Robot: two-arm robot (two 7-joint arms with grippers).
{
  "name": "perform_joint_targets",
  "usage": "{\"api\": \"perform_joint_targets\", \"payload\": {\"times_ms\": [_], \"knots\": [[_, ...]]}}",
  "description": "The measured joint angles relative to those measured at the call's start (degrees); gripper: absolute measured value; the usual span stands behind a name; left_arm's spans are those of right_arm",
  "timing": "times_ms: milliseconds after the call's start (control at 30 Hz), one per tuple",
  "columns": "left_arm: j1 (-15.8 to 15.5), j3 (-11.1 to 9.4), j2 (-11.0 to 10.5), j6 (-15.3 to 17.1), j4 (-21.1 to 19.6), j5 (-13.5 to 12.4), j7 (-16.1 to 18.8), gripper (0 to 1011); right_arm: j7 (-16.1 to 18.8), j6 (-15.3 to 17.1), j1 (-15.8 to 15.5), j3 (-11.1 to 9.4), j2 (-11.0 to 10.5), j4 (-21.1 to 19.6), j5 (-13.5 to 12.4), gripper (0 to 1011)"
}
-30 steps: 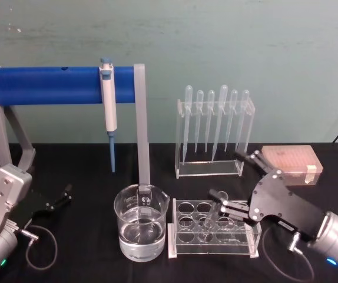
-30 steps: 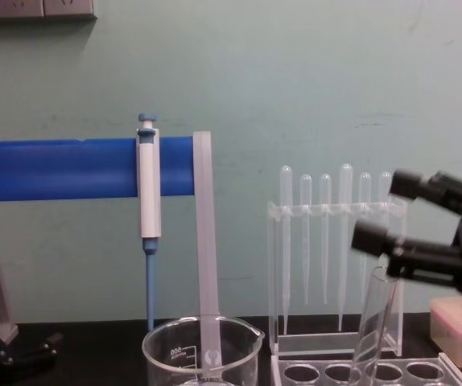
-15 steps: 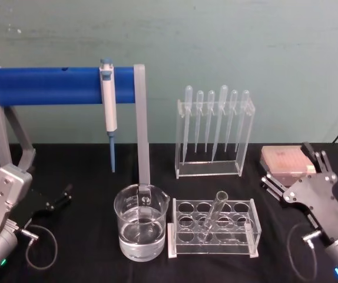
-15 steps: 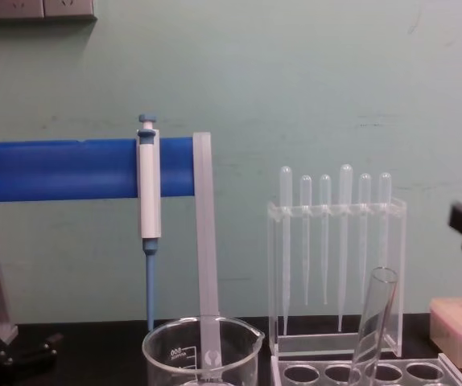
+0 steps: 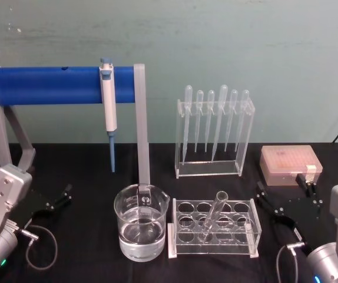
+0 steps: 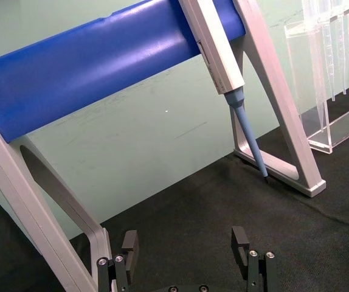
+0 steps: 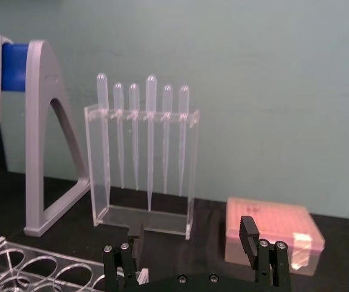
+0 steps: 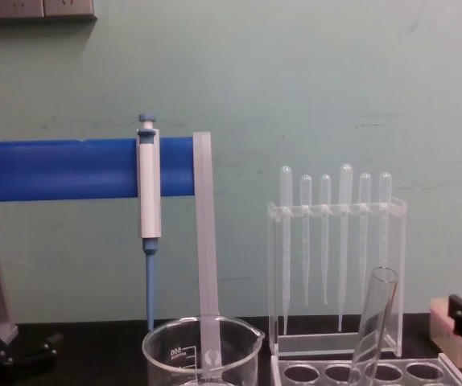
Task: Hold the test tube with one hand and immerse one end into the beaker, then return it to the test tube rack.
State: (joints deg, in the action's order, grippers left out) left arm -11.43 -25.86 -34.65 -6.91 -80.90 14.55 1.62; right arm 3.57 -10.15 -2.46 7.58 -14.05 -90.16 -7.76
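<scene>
**Ana:** If you go across from the left, what counts as what on the desk (image 5: 86,171)?

**Ben:** First the left tool (image 5: 56,200), parked low at the left edge with its fingers spread and nothing between them; the left wrist view shows the same gap. Then one blue-barred stand (image 5: 63,84) with one white-and-blue pipette (image 5: 108,100) hanging from it. Then one beaker (image 5: 141,222), partly filled with clear liquid.

**Ana:** And the test tube?

**Ben:** One test tube (image 5: 213,215), leaning in a hole of the low clear rack (image 5: 184,248) just right of the beaker, mouth up and tilted to the right. Behind it is one tall clear holder (image 5: 211,168) with six thin plastic pipettes (image 5: 211,121). Further right, one pink tip box (image 5: 291,164), and the right tool (image 5: 287,204) low near the right edge, fingers apart and empty, well clear of the tube.

**Ana:** How would that tube handle?

**Ben:** I'd judge it light, rigid, smooth and breakable: thin glass that slips under a weak pinch and cracks under a hard one. The part standing above the rack, a little below the rim, looks the sensible place to take it, across the width with moderate squeeze. Because it leans, it should come out along its own slant rather than straight up, or it may lever against the hole.

**Ana:** The beaker?

**Ben:** Probably heavier with the liquid, steady on its wide base.
</scene>
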Motion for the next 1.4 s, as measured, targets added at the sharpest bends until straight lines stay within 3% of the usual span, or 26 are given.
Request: {"api": "perform_joint_targets", "payload": {"times_ms": [167,1400], "knots": [[0.0,0.0,0.0,0.0,0.0,0.0,0.0,1000,2.4,0.6,1.2,0.2,0.3,1.5,-0.7,1002],[0.0,0.0,0.0,0.0,0.0,0.0,0.0,1000,1.7,0.6,0.8,0.2,0.2,0.9,-0.5,1000]]}}
